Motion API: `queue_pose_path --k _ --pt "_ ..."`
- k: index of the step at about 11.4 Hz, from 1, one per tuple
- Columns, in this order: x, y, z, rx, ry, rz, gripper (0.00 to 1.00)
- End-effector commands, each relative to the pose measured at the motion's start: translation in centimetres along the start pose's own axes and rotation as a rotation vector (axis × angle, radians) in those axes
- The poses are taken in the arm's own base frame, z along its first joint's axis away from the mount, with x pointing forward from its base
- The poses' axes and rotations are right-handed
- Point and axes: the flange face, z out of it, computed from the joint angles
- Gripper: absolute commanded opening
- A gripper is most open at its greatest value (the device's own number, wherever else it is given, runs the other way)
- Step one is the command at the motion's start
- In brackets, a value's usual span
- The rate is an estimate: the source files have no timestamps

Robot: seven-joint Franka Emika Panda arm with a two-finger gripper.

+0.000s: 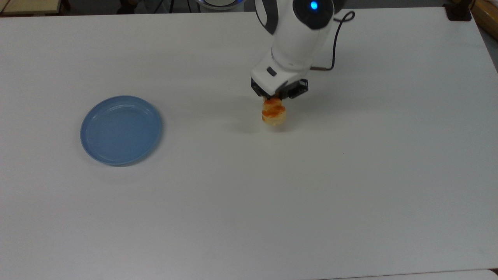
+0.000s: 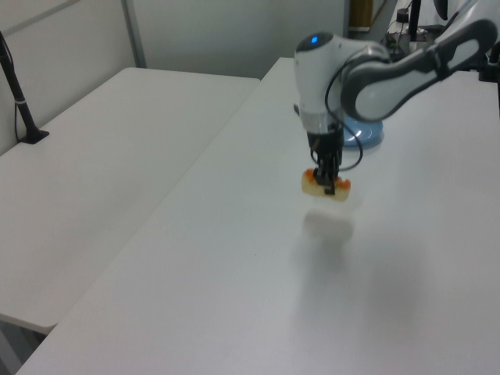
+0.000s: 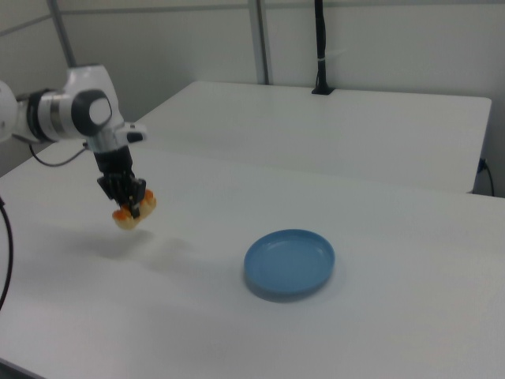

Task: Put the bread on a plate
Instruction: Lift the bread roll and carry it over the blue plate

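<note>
While the tool (image 2: 327, 186) is clamped on the bread (image 2: 327, 187) across its middle, the loaf hangs clear of the desk (image 1: 249, 202) — its shadow lies on the surface below in the left view. Plate (image 1: 121, 130) sits flat on the desk, well apart from the bread, toward the top view's left — bare inside.

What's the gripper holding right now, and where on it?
The gripper holds the bread, pinched across its middle from above, lifted clear of the table.
</note>
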Motion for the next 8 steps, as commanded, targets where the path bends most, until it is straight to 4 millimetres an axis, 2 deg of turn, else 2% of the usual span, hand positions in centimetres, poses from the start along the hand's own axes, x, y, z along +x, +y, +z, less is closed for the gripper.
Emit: queue_pose_path --k 1,2,3,4,6,8 --pt "-2.3 4.8 -7.0 0.015 0.013 -0.01 0.27" --pt "-2.3 6.6 -8.4 0.019 0.02 0.012 0.27" --pt "-1.9 9.0 -8.6 0.02 0.015 0.047 0.27" --pt "-1.1 12.5 -8.8 0.024 0.022 0.078 0.27" --pt "0.7 21.1 -8.0 0.025 0.048 0.162 0.28" --pt "2.8 28.1 -5.9 0.022 0.073 0.242 0.28"
